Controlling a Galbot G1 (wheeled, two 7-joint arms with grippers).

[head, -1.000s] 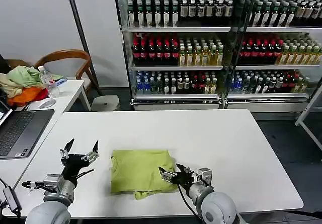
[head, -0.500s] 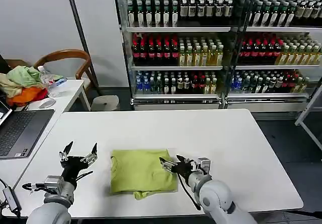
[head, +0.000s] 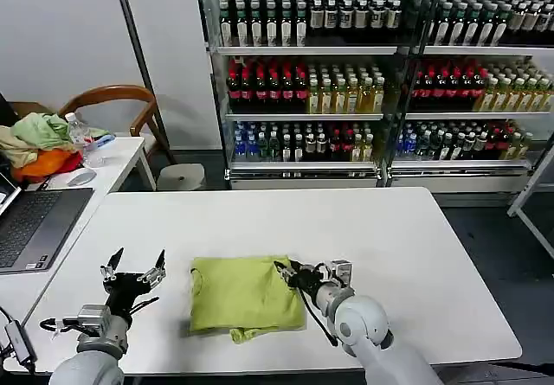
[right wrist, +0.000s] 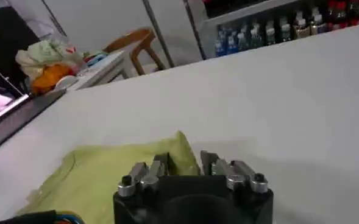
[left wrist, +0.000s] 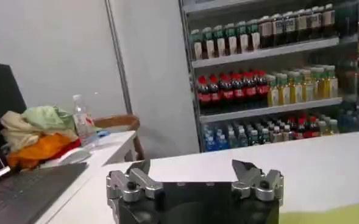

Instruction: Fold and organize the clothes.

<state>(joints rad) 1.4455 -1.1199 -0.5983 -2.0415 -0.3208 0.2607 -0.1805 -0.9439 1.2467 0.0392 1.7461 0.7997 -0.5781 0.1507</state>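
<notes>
The clothes, a lime yellow-green T-shirt (head: 242, 294), lie folded into a rough rectangle near the front of the white table (head: 389, 238). My right gripper (head: 290, 270) hovers low at the shirt's far right corner. In the right wrist view the gripper (right wrist: 184, 159) is open, its fingers a little apart, and the shirt's corner (right wrist: 180, 145) shows in the gap just beyond the tips. My left gripper (head: 134, 264) stands open over bare table to the left of the shirt, tips up and wide apart (left wrist: 194, 170), holding nothing.
A side table on the left carries a laptop (head: 35, 225), a heap of pale green and orange garments (head: 39, 143) and a water bottle (head: 80, 138). A wooden chair (head: 112, 104) stands behind it. Drink coolers (head: 346, 82) line the back.
My right gripper has moved away from me along the shirt's right edge, from its near part up to the far right corner. The left gripper sank slightly. The shirt has not moved.
</notes>
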